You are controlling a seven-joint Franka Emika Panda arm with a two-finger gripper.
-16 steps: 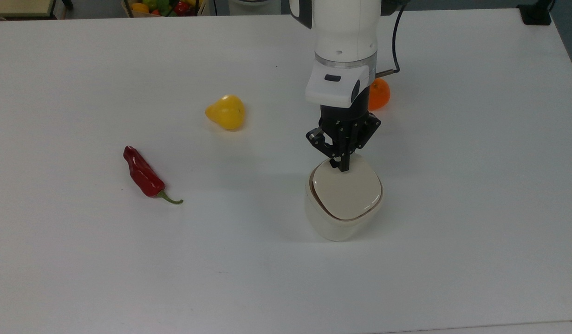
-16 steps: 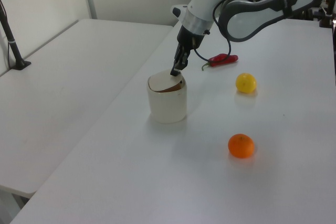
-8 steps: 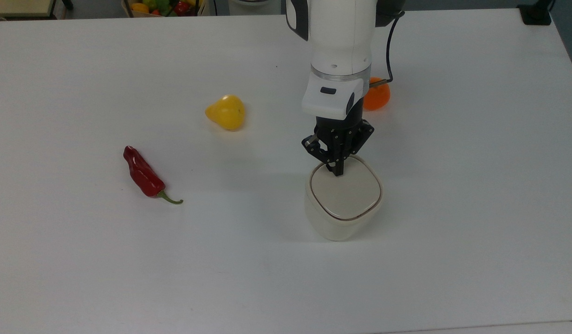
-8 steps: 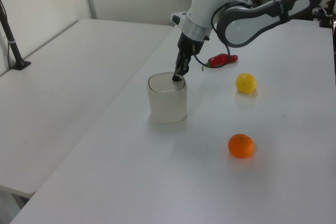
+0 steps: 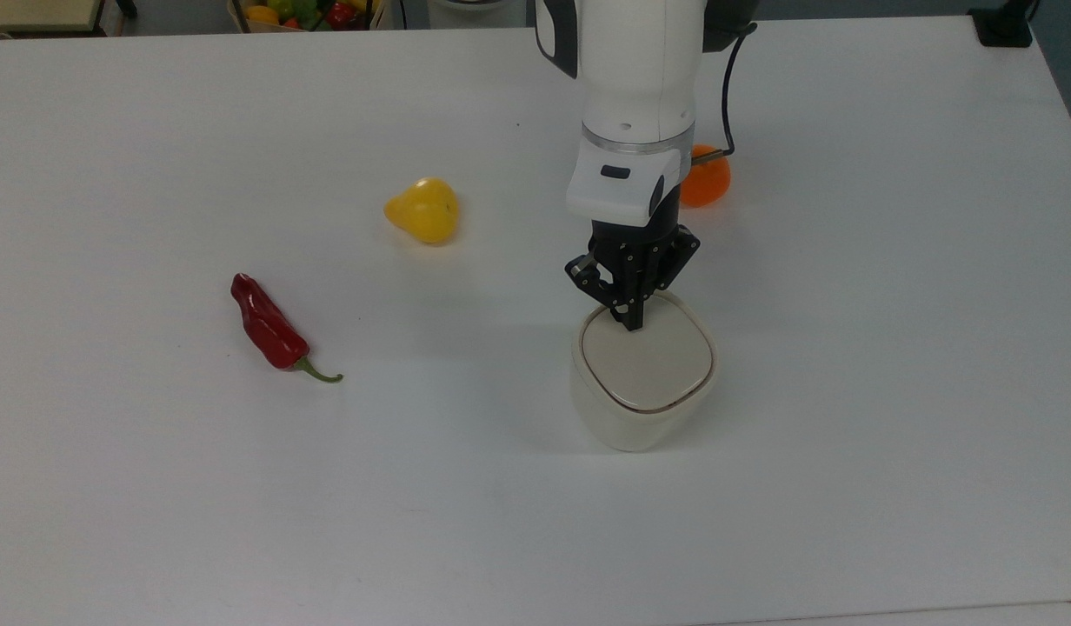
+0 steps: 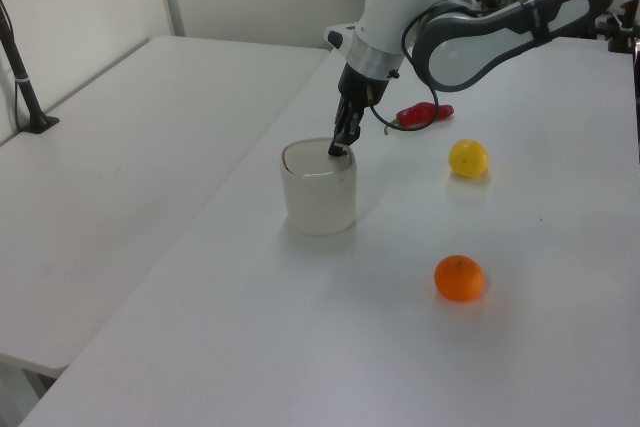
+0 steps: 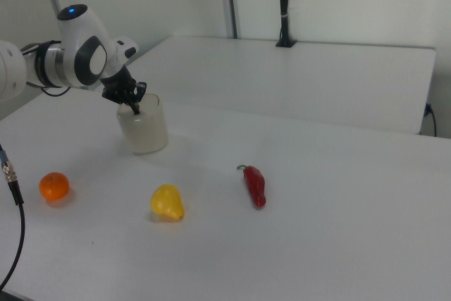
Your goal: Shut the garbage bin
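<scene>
- You have the garbage bin standing upright on the table, slightly right of centre in the top view, with its lid lying flat on the rim.
- The gripper sits on the lid's edge at the bin's 12 o'clock in the top view, its fingers pressed together.
- From the bin, the orange lies at 1 o'clock, well apart and partly behind the arm.
- The pear lies at 10 o'clock, well apart.
- The chili pepper lies at 9 o'clock, farther than the pear.
- A box of produce sits beyond the table's far edge, at 11 o'clock.
</scene>
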